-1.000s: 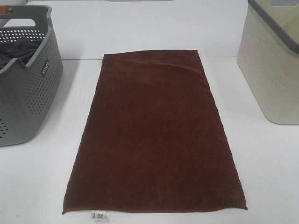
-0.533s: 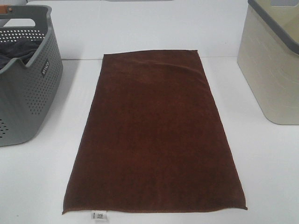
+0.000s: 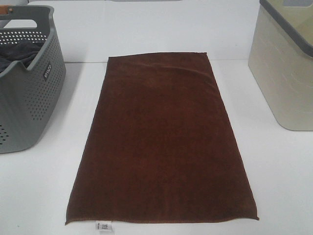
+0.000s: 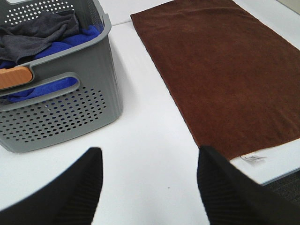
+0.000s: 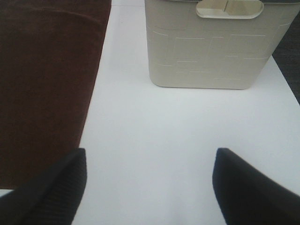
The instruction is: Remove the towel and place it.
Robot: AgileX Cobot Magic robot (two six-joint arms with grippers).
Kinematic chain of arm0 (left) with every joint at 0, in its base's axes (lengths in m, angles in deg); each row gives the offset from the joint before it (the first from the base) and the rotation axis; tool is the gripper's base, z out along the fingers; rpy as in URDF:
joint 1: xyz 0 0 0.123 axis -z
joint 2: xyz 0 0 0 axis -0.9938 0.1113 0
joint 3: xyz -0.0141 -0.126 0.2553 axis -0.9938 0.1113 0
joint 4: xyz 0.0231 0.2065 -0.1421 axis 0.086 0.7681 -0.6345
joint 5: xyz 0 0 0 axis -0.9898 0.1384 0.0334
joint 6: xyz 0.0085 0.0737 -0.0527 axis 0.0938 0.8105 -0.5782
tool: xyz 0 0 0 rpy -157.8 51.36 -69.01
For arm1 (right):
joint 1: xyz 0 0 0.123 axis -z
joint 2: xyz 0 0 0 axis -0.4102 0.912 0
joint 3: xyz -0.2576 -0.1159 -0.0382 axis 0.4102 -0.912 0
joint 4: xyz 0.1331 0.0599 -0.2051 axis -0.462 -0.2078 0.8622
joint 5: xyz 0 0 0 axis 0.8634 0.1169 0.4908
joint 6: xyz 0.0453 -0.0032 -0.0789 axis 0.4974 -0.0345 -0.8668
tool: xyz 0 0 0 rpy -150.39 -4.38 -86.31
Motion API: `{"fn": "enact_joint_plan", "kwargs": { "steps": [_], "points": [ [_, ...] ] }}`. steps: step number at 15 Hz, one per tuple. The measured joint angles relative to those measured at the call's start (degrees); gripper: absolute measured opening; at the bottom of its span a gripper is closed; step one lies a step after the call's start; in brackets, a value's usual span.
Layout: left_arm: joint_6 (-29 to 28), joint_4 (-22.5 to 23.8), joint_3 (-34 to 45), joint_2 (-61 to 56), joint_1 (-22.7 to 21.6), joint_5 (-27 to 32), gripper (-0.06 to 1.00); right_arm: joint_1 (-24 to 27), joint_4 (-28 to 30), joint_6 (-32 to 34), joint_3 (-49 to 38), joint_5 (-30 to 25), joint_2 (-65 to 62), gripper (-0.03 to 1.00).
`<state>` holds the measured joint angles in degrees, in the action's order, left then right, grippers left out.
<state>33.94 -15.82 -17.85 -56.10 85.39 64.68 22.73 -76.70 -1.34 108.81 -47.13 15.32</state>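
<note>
A: Where is the towel point(image 3: 161, 142) lying?

B: Flat on the white table point(image 3: 283, 186), filling the middle of the high view from well above centre down to near the lower edge. It is dark reddish-brown and plush, with a stitched hem along the near edge and a small white tag point(image 3: 104, 226) poking out at the lower left corner.

A: What stands beside it?

B: At the left edge of the frame, a grey perforated laundry basket point(image 3: 29, 103), apart from the towel. Inside it the left wrist view shows a dark grey cloth point(image 4: 37, 33) on top of a blue cloth point(image 4: 56, 47), and an orange grip point(image 4: 14, 76) on the handle. At the upper right stands a cream bin point(image 3: 286, 73) with a grey rim, also clear of the towel.

A: And the grippers?

B: Neither appears in the high view. The left gripper point(image 4: 147, 183) has its black fingers spread, with bare table between them. The right gripper point(image 5: 150, 183) is spread wide too, above the table between the towel's edge and the cream bin. Neither one touches the towel or pinches anything.
</note>
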Motion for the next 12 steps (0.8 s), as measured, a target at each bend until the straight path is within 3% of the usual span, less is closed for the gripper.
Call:
{"fn": "enact_joint_plan", "kwargs": {
  "steps": [4,12],
  "points": [
    [0.0,0.0,0.0,0.0,0.0,0.0,0.57,2.5,-0.1,0.0,0.0,0.0,0.0,0.71],
    [0.0,0.0,0.0,0.0,0.0,0.0,0.57,2.6,-0.1,0.0,0.0,0.0,0.0,0.71]
  ]
}}
